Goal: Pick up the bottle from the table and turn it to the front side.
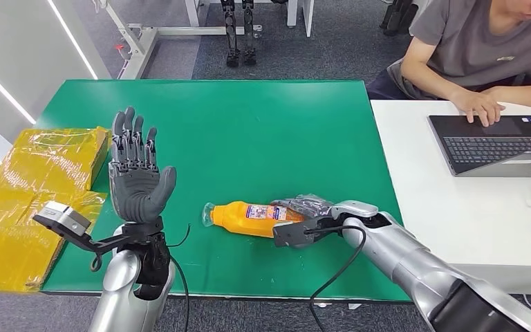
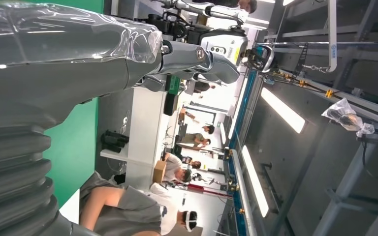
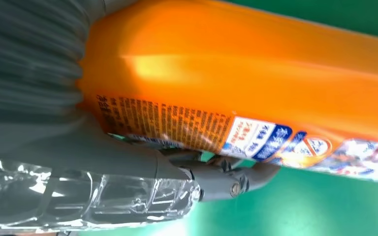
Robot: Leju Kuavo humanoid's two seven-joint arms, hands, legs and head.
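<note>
Bottle (image 1: 247, 218) lies gripped by right hand (image 1: 309, 209); left hand (image 1: 136, 181) raised, spread.

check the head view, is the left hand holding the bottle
No, the left hand is raised with fingers spread and holds nothing, while the orange bottle lies on the table at the right hand.

Two silver arms carry dark grey hands, left hand (image 1: 137, 181) and right hand (image 1: 309, 211), with ribbed grey wrist covers and black cables.
</note>
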